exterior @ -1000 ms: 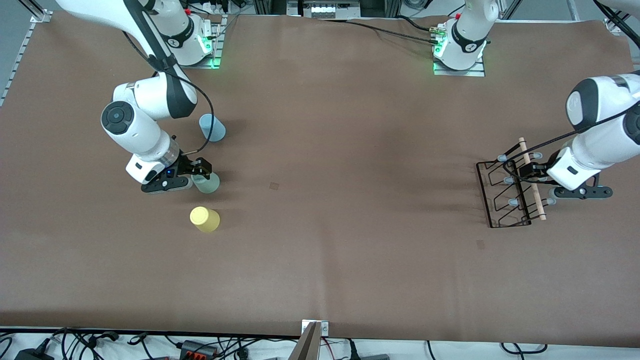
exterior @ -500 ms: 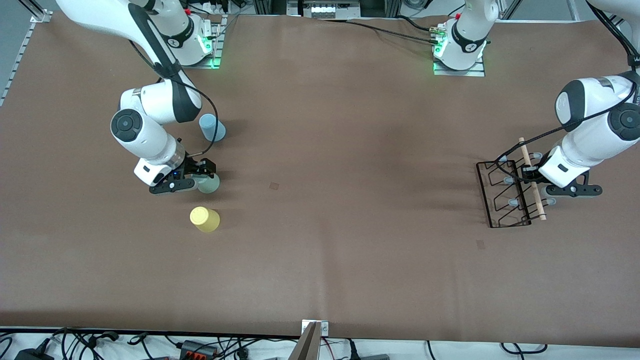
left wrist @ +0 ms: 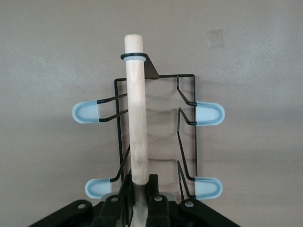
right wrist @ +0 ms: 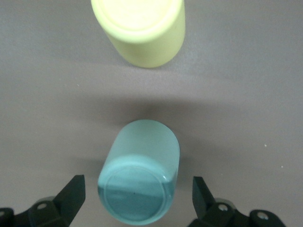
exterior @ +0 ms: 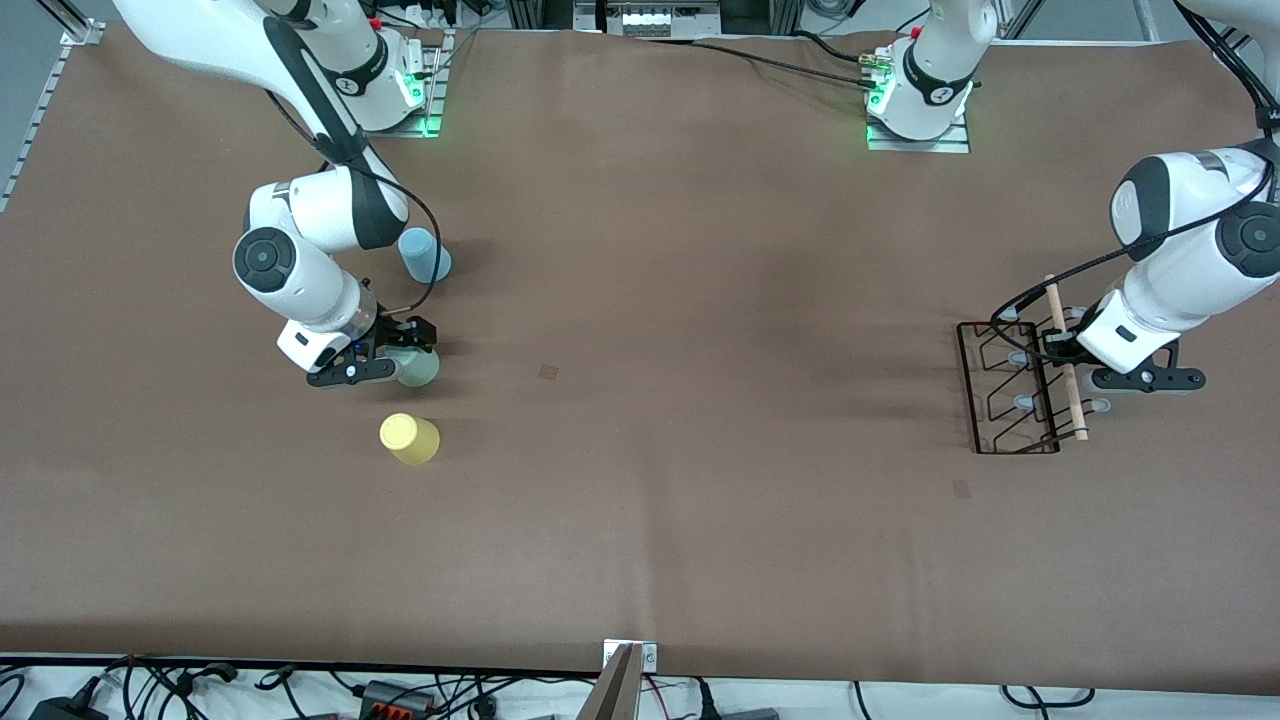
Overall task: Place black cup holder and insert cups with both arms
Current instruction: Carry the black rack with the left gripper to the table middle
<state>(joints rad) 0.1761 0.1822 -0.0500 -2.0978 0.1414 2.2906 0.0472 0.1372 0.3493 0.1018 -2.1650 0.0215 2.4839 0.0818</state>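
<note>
since a second ago the left gripper [exterior: 1062,346] has clamped shut on the wooden rod [left wrist: 137,113] of the black cup holder [exterior: 1010,388], which has tipped a bit more upright at the left arm's end of the table [exterior: 680,480]. the right gripper [exterior: 400,345] has crept in around the mint green cup [right wrist: 139,177], fingers [right wrist: 71,194] wide open on either side, not touching. the yellow cup [exterior: 409,438] sits nearer the front camera than the mint one, and the light blue cup [exterior: 424,254] farther from it, all upside down.
</note>
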